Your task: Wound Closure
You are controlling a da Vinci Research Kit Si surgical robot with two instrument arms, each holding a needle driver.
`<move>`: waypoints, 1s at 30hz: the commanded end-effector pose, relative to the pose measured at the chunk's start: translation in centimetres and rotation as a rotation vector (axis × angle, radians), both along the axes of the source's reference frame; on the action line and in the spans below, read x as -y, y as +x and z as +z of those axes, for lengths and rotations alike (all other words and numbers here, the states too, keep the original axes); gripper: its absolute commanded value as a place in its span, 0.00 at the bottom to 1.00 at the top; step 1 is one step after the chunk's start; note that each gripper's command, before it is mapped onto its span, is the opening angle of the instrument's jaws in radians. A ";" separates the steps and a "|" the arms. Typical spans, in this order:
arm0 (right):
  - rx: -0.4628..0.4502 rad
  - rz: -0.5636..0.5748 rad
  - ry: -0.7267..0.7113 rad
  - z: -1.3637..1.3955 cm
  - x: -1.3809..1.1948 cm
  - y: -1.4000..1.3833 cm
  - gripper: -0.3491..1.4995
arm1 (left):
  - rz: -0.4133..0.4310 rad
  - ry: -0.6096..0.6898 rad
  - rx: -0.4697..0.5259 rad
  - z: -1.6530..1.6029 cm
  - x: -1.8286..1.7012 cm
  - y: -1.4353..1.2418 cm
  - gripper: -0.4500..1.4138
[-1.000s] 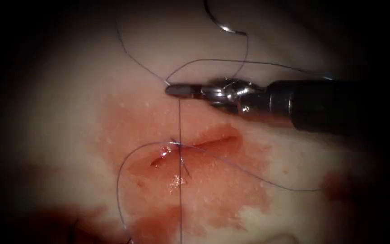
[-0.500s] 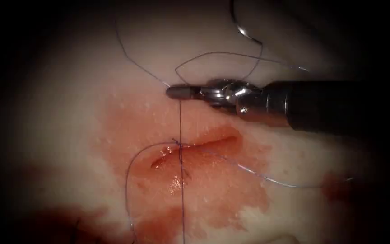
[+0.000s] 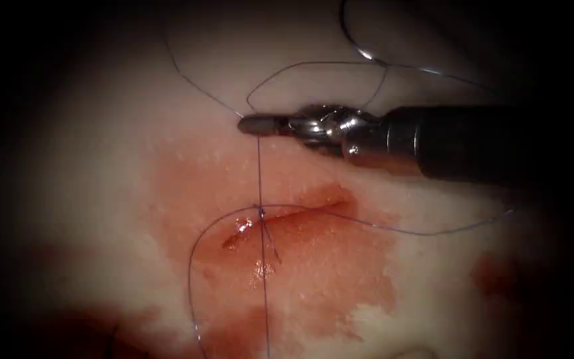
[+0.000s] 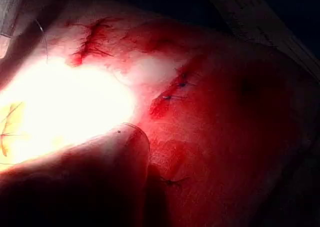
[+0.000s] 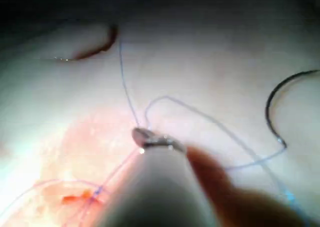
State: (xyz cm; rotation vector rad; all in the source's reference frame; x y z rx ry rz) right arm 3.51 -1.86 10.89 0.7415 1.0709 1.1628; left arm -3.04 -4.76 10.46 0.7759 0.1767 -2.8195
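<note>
Needle: thin dark curve w/ a bright glint, lying free on pale tissue at upper centre-right of endoscope frame, not in tissue, held by no tool. Thread runs taut from the knot at the cut straight up to right tool, jaws clamped on thread. Loose loops lie above the tool and lower left. Red fluid surrounds cut.

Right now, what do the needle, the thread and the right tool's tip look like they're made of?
Needle: thin curved metal, judging by its glint; it lies free on the tissue, held by neither tool. Thread: fine bluish filament, probably synthetic. Right tool: polished steel jaws with bright highlights, shut on the thread, on a dark matte shaft.
</note>
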 end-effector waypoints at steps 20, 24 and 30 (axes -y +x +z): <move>-0.226 -0.082 -0.185 -0.95 -0.29 -0.13 0.65 | -0.073 -0.048 -0.018 -0.33 -0.99 0.36 0.00; -0.277 -0.139 -0.198 -1.26 -0.34 -0.27 0.64 | -0.103 -0.071 -0.027 -0.44 -1.30 0.55 0.00; -0.333 -0.197 -0.206 -1.63 -0.32 -0.46 0.61 | -0.174 -0.105 -0.043 -0.65 -1.84 0.88 0.00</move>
